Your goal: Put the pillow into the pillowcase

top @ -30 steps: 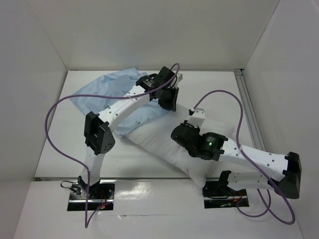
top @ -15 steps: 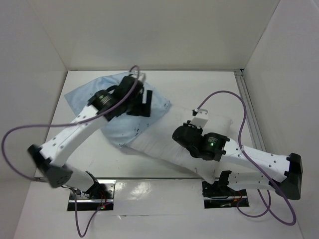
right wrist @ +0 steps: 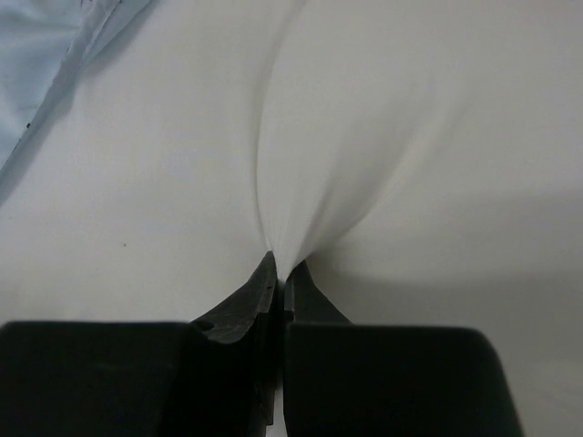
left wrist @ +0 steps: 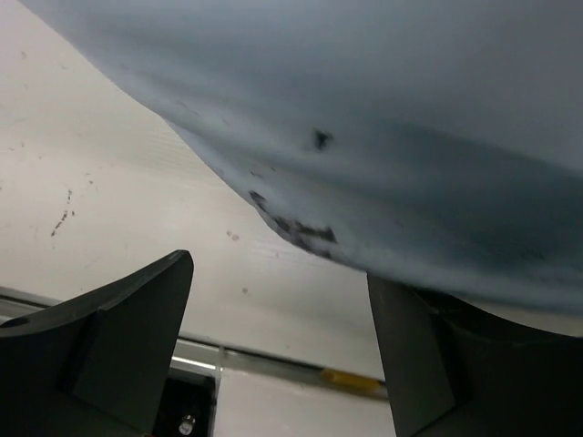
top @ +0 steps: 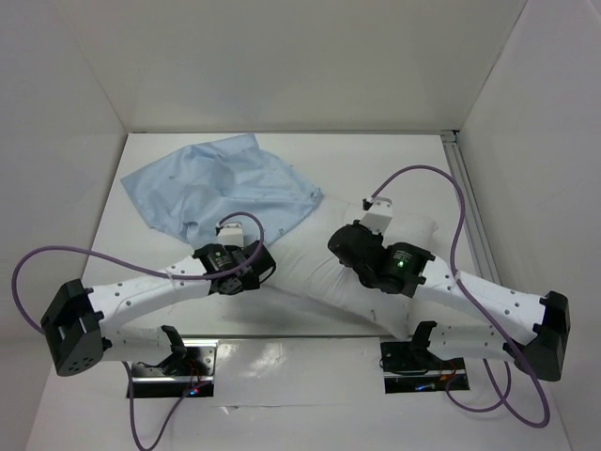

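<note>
Left claw (left wrist: pixel 278 269) pulled back low, right claw (right wrist: pixel 281 264) pinching pillow (right wrist: pixel 364 137)

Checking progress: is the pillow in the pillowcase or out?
Mostly out: the white pillow lies bare beside the blue pillowcase. Whether its upper-left corner is tucked inside, cannot tell.

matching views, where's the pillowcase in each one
top: pillowcase lies spread in the upper left.
left wrist: it fills the top and right.
right wrist: only a strip in the top-left corner.
shared landmark: the pillow, seen in top and right wrist, not in left wrist.
</note>
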Available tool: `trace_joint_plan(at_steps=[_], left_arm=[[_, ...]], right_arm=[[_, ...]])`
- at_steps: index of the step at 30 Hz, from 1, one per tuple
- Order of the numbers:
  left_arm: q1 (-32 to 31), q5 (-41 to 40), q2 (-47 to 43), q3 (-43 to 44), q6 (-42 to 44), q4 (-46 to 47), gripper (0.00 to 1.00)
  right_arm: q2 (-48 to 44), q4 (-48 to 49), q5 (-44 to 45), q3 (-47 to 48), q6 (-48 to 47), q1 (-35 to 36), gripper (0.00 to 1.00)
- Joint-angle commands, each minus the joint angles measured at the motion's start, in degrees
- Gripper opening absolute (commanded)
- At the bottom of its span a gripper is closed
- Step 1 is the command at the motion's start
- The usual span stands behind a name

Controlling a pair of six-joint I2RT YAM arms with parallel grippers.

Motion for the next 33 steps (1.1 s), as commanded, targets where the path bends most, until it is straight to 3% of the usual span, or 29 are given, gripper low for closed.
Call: trace_joint_plan(at_steps=[1,7,11,12,14,15,17,22,25,28,30,33], left_arm=[[1.39,-8.96,0.15,-0.83,-7.97,-0.21,0.9],[6.13,-12.55,1.99,-3.64,-5.6,5.68,0.83],[9.48,-12.56,1.99,-4.18,-0.96,9.98,0.71],[10.0,-12.56,1.99,-4.18,-0.42,10.51,0.59],[10.54,-11.86,1.46,-4.18,0.9,11.04,0.44],[10.54,-11.86,1.46,-3.39,0.9,11.04,0.24],[11.15,-11.16,2.07,-1.99,3.0,11.04,0.0],[8.87,-7.39,1.38,3.54,10.19,13.91,0.0],[5.89,7.76,0.59,10.83,20.48,21.03,0.0],[5.35,18.17,2.51,21.81,26.72,21.76,0.0],[4.74,26.17,3.66,27.43,28.58,21.76,0.0],[4.21,32.69,4.19,27.65,28.59,23.34,0.0]], right_arm=[[-1.35,2.51,0.53,2.7,-2.27,-1.61,0.0],[-2.58,2.51,-1.23,2.17,-3.5,-3.98,0.0],[-3.72,2.51,-1.76,2.17,-4.12,-5.38,0.0],[-3.72,2.51,-2.28,2.17,-4.12,-5.39,0.0],[-3.72,2.51,-2.89,2.17,-4.73,-5.92,0.0],[-4.25,3.03,-2.9,2.17,-4.74,-6.44,0.0],[-4.25,3.73,-3.52,1.64,-5.26,-6.45,0.0],[-2.33,5.84,-4.66,2.17,-5.79,-7.06,0.0],[-0.13,9.26,-3.87,5.85,-7.81,-8.9,0.0],[3.13,10.93,-2.99,13.38,-10.27,-13.02,0.0],[3.74,13.92,-2.99,15.35,-12.72,-13.56,0.0],[5.84,17.79,-2.99,13.18,-10.29,-13.56,0.0]])
